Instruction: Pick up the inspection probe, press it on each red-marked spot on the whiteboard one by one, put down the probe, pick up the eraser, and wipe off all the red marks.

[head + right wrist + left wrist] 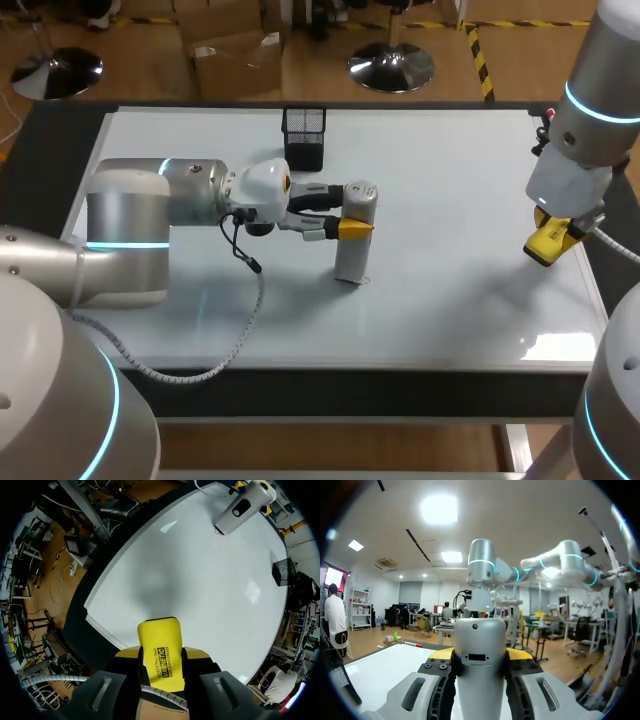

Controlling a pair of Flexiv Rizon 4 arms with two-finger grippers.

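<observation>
Left jaws clamped on upright probe, right jaws clamped on yellow eraser, black mesh holder, contents unclear

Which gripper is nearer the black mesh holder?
Left. The left gripper, shut on the probe, is close by the mesh holder; the right gripper, holding the eraser, is far across the whiteboard.

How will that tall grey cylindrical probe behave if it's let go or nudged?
The tall grey cylindrical probe looks rigid, likely hard plastic. Standing upright on a narrow base on the whiteboard, it probably tips easily if nudged. Its round body would likely roll afterwards.
</observation>
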